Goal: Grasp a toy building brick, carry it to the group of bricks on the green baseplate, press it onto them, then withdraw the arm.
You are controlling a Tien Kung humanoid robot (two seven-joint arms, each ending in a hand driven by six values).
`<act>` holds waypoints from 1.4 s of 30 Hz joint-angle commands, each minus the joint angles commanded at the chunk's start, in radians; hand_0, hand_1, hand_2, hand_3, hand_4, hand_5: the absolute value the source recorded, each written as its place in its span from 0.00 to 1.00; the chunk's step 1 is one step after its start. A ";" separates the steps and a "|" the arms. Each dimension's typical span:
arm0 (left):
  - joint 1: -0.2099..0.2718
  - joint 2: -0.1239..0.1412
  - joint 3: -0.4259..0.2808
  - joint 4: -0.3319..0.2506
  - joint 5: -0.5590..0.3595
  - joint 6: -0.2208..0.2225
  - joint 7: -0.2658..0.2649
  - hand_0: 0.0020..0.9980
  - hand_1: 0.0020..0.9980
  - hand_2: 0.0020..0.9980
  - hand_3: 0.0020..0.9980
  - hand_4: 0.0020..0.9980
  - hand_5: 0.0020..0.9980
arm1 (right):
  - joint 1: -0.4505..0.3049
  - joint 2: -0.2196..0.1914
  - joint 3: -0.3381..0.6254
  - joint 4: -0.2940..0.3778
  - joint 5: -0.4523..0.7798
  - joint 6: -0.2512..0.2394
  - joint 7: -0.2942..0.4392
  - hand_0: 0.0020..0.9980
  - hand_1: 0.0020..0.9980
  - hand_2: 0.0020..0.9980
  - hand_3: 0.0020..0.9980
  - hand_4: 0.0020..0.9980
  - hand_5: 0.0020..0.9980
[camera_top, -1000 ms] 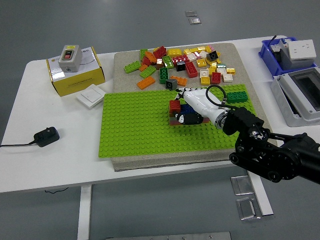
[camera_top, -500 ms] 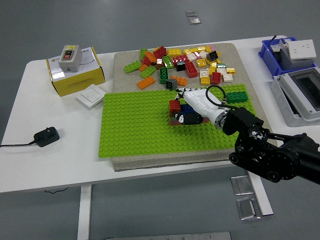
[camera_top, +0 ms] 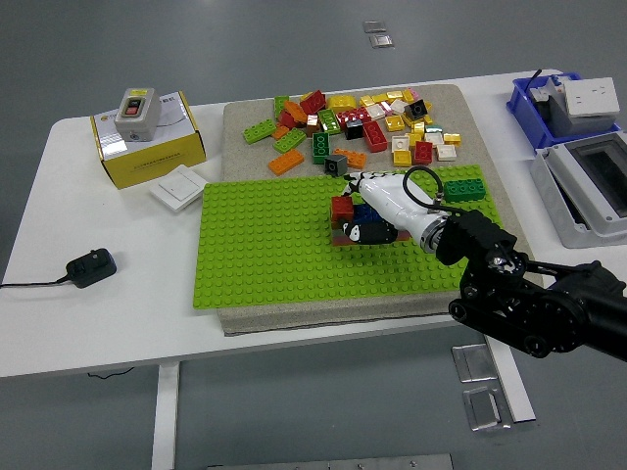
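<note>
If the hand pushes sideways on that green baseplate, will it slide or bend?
The green baseplate looks thin and flat, so it probably flexes if lifted by one edge. It lies on a rough beige mat, so it likely resists sliding. The right hand resting on the bricks adds hold.

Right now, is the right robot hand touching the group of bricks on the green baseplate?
Touching. The head view shows the right robot hand lying across the brick group on the green baseplate, fingers overlapping it with no gap visible.
</note>
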 joint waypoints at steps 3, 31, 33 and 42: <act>0.000 0.000 0.000 0.000 0.001 0.000 0.000 0.66 0.66 0.59 0.60 0.24 0.70 | 0.001 0.000 0.001 0.000 -0.001 0.000 0.000 0.79 0.87 0.94 0.73 0.57 0.44; -0.003 -0.001 0.000 0.000 -0.003 0.005 -0.006 0.66 0.66 0.59 0.60 0.22 0.71 | 0.002 0.001 0.009 0.001 0.003 0.001 0.002 0.80 0.87 0.94 0.73 0.57 0.44; -0.003 -0.001 0.000 0.000 -0.003 0.005 -0.006 0.66 0.66 0.59 0.60 0.22 0.71 | 0.002 0.001 0.008 0.001 0.004 0.000 0.002 0.80 0.87 0.94 0.73 0.57 0.44; -0.003 -0.002 -0.002 0.000 -0.001 0.006 -0.007 0.66 0.66 0.59 0.60 0.21 0.72 | 0.001 0.000 0.010 0.004 0.009 -0.001 0.003 0.80 0.87 0.94 0.74 0.57 0.44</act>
